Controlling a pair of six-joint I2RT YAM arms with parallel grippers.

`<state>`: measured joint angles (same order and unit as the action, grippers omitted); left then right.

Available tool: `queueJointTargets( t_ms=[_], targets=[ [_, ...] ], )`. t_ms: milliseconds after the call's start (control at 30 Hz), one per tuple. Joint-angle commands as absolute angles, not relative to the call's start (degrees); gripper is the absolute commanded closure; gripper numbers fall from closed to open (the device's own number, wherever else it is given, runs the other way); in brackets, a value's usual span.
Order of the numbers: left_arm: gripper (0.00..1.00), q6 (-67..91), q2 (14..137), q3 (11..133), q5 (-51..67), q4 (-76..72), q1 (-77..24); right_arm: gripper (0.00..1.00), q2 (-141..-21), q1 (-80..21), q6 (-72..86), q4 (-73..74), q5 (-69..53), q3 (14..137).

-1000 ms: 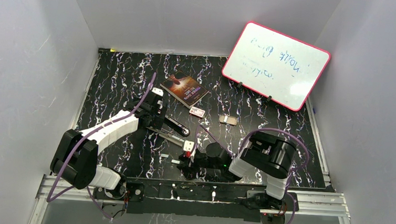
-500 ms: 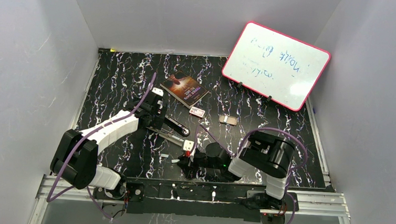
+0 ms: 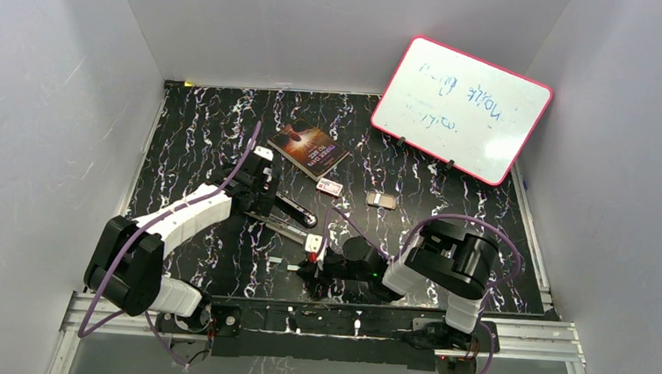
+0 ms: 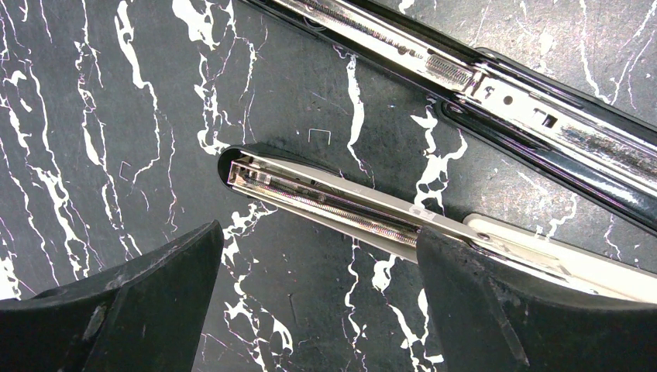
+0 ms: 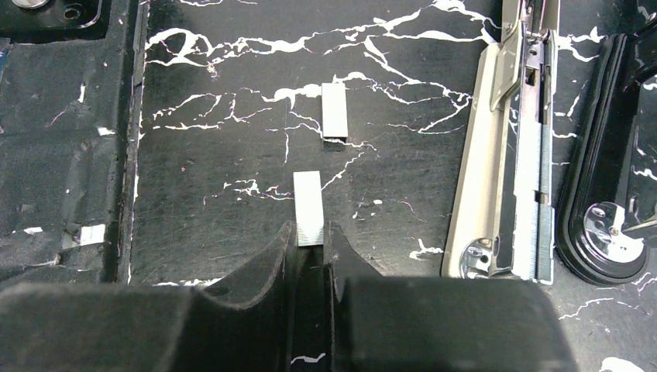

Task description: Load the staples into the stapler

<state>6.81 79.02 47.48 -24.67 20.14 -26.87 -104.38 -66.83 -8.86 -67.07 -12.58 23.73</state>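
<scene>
The stapler [image 3: 290, 222] lies swung open in the middle of the mat. Its cream arm with the open metal channel shows in the left wrist view [image 4: 325, 198] and in the right wrist view [image 5: 507, 155]. My left gripper [image 3: 261, 195] is open just over that arm, and one finger [image 4: 503, 310] covers part of it. My right gripper [image 3: 304, 271] is shut on one end of a silver staples strip [image 5: 307, 209], low over the mat. A second staples strip [image 5: 334, 111] lies loose just beyond. The white-and-red box [image 3: 330, 187] and grey tray [image 3: 382, 199] lie behind the stapler.
A book [image 3: 308, 148] lies at the back centre. A pink-framed whiteboard [image 3: 461, 108] leans at the back right. A second, black stapler with a chrome rail [image 4: 542, 116] lies beside the cream arm. The black stapler lies behind the staples.
The right arm's elbow has barely moved. The left arm, the stapler and the loose strip have not moved.
</scene>
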Motion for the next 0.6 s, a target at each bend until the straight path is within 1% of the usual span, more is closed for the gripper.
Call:
queueJointTargets(
  t_ms=[0, 133, 233, 467, 533, 567],
  targets=[
    [0.05, 6.3, 77.2, 47.1, -25.7, 20.5, -27.2, 0.78, -104.1, -66.9, -10.5, -66.6, -13.1, 25.4],
    [0.05, 6.3, 77.1, 47.2, -25.7, 20.5, -27.2, 0.68, -106.4, -66.9, -10.5, -67.7, -14.1, 25.5],
    [0.05, 6.3, 77.1, 47.1, -25.7, 20.5, -27.2, 0.66, -107.2, -66.9, -10.0, -67.9, -15.1, 25.6],
    [0.05, 6.2, 77.2, 47.1, -25.8, 20.5, -27.2, 0.63, -108.2, -66.9, -10.0, -67.8, -16.3, 25.8],
    [0.05, 6.3, 77.2, 47.1, -25.8, 20.5, -27.2, 0.65, -108.1, -66.9, -10.0, -67.5, -16.5, 25.8],
    [0.05, 6.2, 77.2, 47.1, -25.8, 20.5, -27.2, 0.68, -108.0, -66.9, -9.9, -67.3, -16.5, 25.8]
  ],
)
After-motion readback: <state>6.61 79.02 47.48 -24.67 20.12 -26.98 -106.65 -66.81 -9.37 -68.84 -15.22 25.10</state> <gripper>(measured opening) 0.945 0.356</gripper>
